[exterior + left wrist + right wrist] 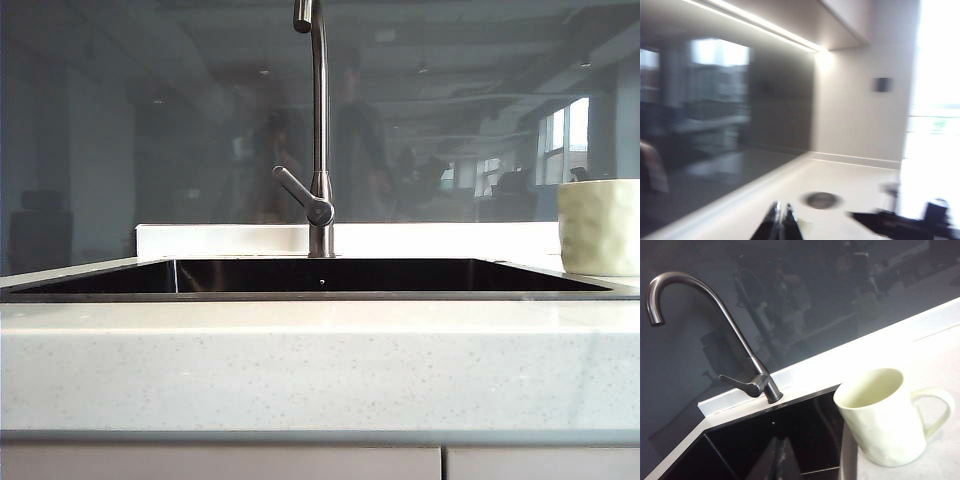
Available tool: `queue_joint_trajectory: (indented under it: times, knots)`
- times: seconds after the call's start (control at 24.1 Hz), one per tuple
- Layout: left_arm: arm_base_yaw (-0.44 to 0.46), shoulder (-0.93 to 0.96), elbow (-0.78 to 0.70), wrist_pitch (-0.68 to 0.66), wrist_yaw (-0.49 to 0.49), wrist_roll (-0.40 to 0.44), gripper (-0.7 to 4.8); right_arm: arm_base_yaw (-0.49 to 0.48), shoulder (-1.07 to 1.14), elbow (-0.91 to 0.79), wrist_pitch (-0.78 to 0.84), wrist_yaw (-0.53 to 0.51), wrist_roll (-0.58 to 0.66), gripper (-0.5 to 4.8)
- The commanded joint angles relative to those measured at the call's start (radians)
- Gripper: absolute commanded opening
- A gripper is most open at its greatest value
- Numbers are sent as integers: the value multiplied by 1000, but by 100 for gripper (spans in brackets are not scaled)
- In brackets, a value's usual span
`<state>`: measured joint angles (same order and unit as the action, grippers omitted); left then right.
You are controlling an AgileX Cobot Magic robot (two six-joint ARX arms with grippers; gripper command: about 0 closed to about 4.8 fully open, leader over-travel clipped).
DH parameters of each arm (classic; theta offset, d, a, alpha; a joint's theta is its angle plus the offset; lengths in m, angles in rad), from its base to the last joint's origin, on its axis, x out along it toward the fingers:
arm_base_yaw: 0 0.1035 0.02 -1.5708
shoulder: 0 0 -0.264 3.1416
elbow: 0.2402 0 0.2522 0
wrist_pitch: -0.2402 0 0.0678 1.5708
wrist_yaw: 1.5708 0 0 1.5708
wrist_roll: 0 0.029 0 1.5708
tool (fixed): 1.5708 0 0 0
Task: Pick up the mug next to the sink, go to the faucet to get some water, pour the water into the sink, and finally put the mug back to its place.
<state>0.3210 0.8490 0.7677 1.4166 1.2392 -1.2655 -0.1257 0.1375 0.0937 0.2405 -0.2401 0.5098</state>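
Countertop (320,370): both pincers (780,222) (781,460) closed, raised, empty.

A speckled white countertop (320,365) meets a dark glossy backsplash (150,130) (reflecting a room), cabinet fronts (220,463) beneath

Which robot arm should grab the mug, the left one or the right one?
Probably the right. Its shut gripper hangs over the sink with the mug close beside it on the counter. The left gripper, also shut, faces counter and wall with no mug in its view.
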Motion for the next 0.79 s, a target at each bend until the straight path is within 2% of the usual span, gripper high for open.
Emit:
queue_joint_trajectory:
  times: [0.04,0.21,0.29,0.42,0.46,0.54,0.58,0.67,0.71,0.79]
  knots:
    - [-200,12,-134,-56,11,135,4,-1,0,5,15,-6,6,-6]
    - [-323,-51,-273,-163,-30,235,4,0,0,5,13,-6,6,-6]
    - [-321,-113,-325,-224,-64,285,4,-1,0,5,14,-6,6,-6]
    - [-259,-246,-389,-420,-161,381,4,0,0,5,13,-6,6,-6]
    - [-233,-303,-402,-535,-202,423,4,-1,0,5,12,-6,6,-6]
    - [-207,-428,-406,-823,-282,573,3,0,0,5,12,-6,6,-6]
    - [-204,-468,-406,-911,-310,626,3,0,0,5,10,-6,6,-6]
    - [-204,-606,-406,-1178,-419,781,2,0,0,5,3,-6,6,-6]
    - [-204,-722,-406,-1377,-507,864,0,0,0,5,-6,-6,6,-6]
    - [-205,-846,-404,-1598,-634,930,-2,0,0,5,-16,-6,6,-6]
